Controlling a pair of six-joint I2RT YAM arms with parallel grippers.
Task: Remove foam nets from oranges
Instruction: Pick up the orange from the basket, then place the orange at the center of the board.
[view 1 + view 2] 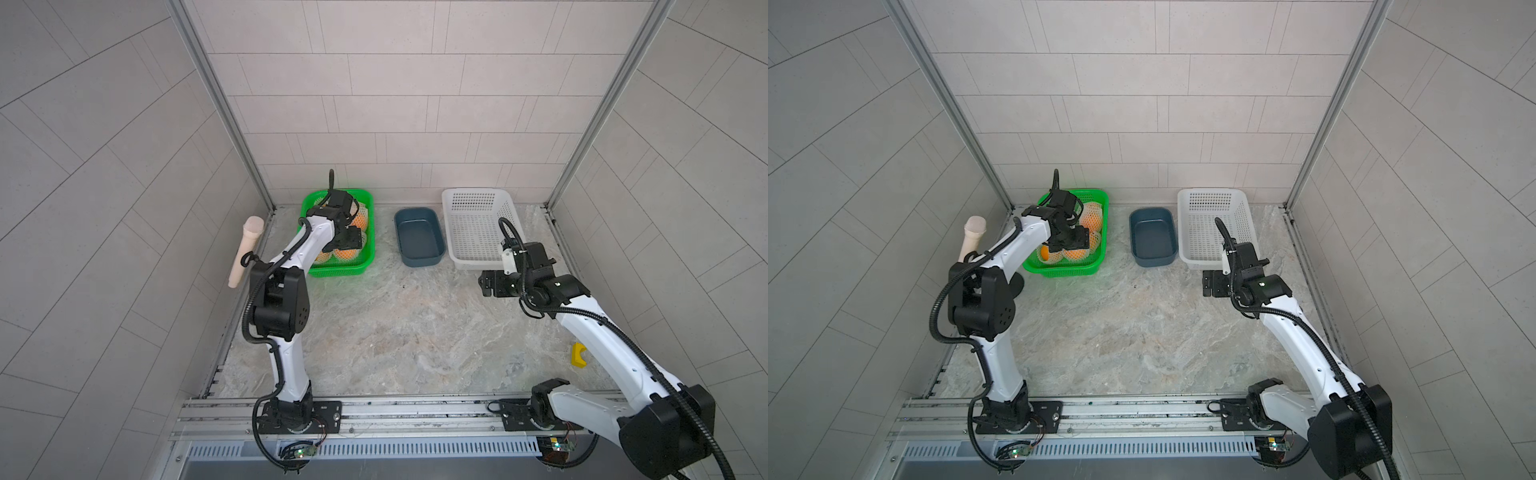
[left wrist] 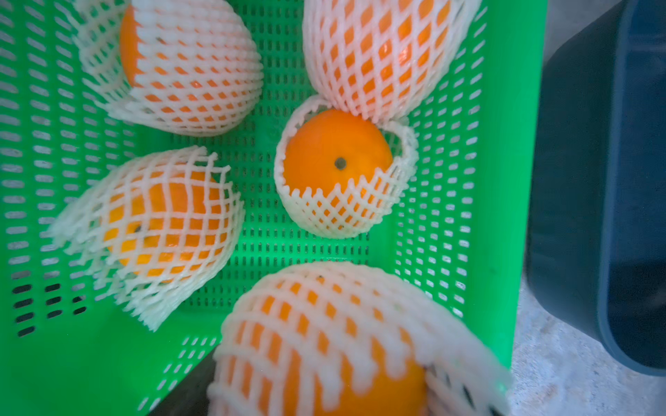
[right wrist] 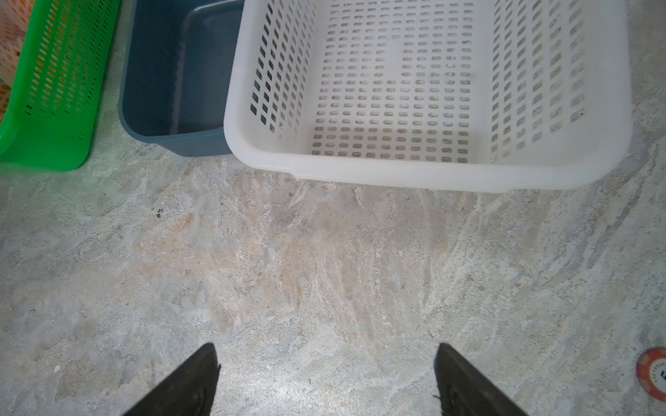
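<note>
— Where are the oranges (image 2: 337, 158)?

— All inside the green basket (image 1: 338, 270). I count five in the left wrist view, each wearing one of the foam nets (image 2: 378, 54). On the one in the middle of the basket the net sits low, so its top with the dark stem dot shows. On the other four, the white mesh covers most of the skin.

— And the left gripper (image 1: 345, 244)?

— In both top views it hangs over the green basket, low among the fruit, toward the end of the basket nearest the arm bases. In its own camera the nearest orange (image 2: 324, 342), net and all, fills the space where the fingers are. There are blurred dark shapes on either side of it. Whether the jaws press on that fruit or stand just clear of it, I cannot tell.

— The right gripper (image 3: 326, 378)?

— Well apart from the green basket, over the table (image 3: 324, 252). Its two fingers (image 3: 187, 381) stand wide apart and hold no fruit and no net.

— What sits near the green basket?

— A blue tub (image 1: 417, 239) is just beside it, on the side facing the right arm. Farther from the green basket, right next to the tub, is a white basket (image 1: 473, 232) with slotted walls.
</note>
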